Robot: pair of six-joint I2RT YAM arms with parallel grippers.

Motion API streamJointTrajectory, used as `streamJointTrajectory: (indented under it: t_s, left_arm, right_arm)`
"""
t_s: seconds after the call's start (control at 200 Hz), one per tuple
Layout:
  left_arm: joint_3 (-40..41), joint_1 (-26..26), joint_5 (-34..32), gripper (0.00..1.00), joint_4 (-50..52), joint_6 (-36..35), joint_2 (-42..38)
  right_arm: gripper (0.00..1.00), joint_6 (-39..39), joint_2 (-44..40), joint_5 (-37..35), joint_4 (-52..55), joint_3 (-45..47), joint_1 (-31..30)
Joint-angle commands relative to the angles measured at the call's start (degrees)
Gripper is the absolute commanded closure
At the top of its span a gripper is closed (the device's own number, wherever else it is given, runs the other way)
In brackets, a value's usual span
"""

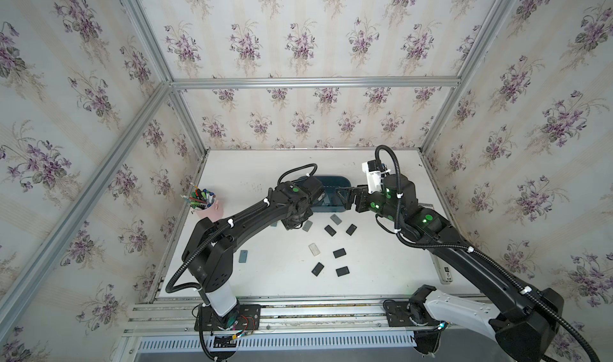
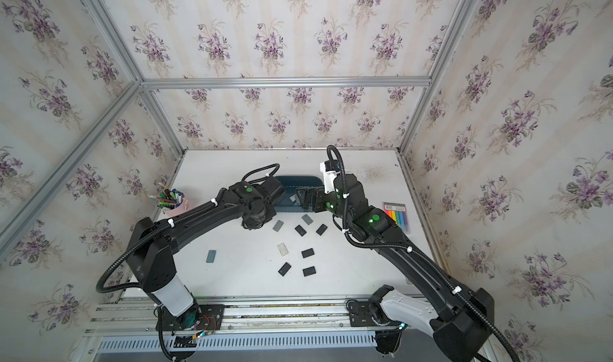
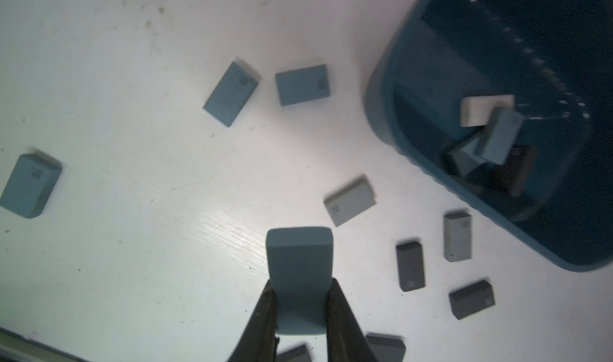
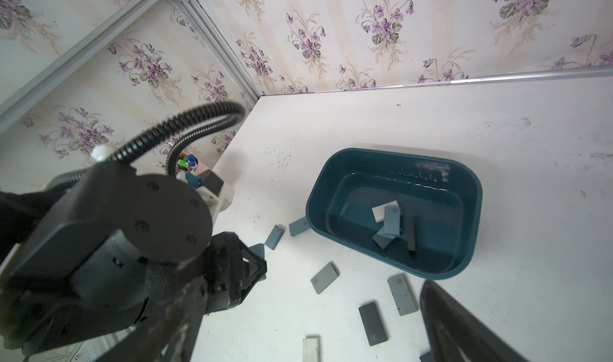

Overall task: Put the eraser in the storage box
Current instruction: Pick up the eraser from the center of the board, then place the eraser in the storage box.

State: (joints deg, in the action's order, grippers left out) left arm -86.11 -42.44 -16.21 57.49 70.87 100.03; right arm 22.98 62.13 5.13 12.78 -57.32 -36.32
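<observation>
My left gripper (image 3: 300, 289) is shut on a blue-grey eraser (image 3: 298, 254), which sticks out past the fingertips, off the white table (image 3: 132, 244). The storage box (image 4: 464, 184), a dark teal tub, sits at the table's back middle in both top views (image 1: 335, 182) (image 2: 298, 181). It holds a few erasers (image 4: 391, 222), white, blue and dark. The held eraser is outside the box, near its front left corner (image 3: 381, 88). My right gripper (image 1: 345, 198) hovers open over the box's right end, with nothing between its fingers (image 4: 457, 327).
Several loose erasers lie in front of the box: black (image 1: 339, 253), grey (image 1: 307, 225), one white (image 1: 314, 248), one blue (image 1: 243, 256) further left. A pink pen cup (image 1: 209, 209) stands at the left edge. A colour-striped card (image 2: 396, 216) lies at the right edge.
</observation>
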Motion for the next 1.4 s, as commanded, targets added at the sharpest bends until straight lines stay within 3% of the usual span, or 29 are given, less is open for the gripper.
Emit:
streamJointTrajectory:
  t_s: [0.0,0.22,0.38,0.614,0.764,0.999,1.054,1.249,1.399]
  left_arm:
    - [-7.82,0.09,-3.64,0.98,1.79,-9.15,3.58]
    - [-29.95,1.04,-3.0,0.96,7.6,-16.48,18.46]
    - [-38.55,2.02,-1.89,0.92,7.76,-19.18,26.58]
    - [-41.51,3.75,2.99,0.71,5.27,-21.34,34.14]
    - [-43.75,4.25,3.7,0.64,4.8,-23.13,37.24]
    - [-43.23,4.53,4.52,0.46,3.28,-24.41,37.94]
    - [-43.16,4.47,4.61,0.35,3.23,-24.38,38.0]
    - [-42.86,4.56,4.65,0.21,3.3,-24.6,37.88]
    - [-42.6,4.57,4.43,0.05,2.99,-25.29,37.66]
  right_arm:
    - [0.0,0.04,-1.24,-1.32,1.24,-0.57,-0.14]
    - [0.0,-0.12,-4.54,-1.97,3.08,-0.65,-0.16]
    - [0.0,-0.12,-7.37,-3.08,4.72,-0.64,-0.16]
    - [0.0,-0.48,-10.59,-4.01,6.04,-1.08,-0.17]
    - [0.0,-0.13,-10.68,-3.28,5.68,-0.89,-0.16]
    - [0.0,-0.1,-10.62,-2.93,5.15,-0.57,-0.16]
    - [0.0,-0.03,-10.48,-2.93,5.01,-0.54,-0.21]
    - [0.0,0.22,-10.21,-2.48,4.81,-0.56,-0.16]
    - [0.0,0.43,-10.36,-2.36,4.89,-0.58,-0.16]
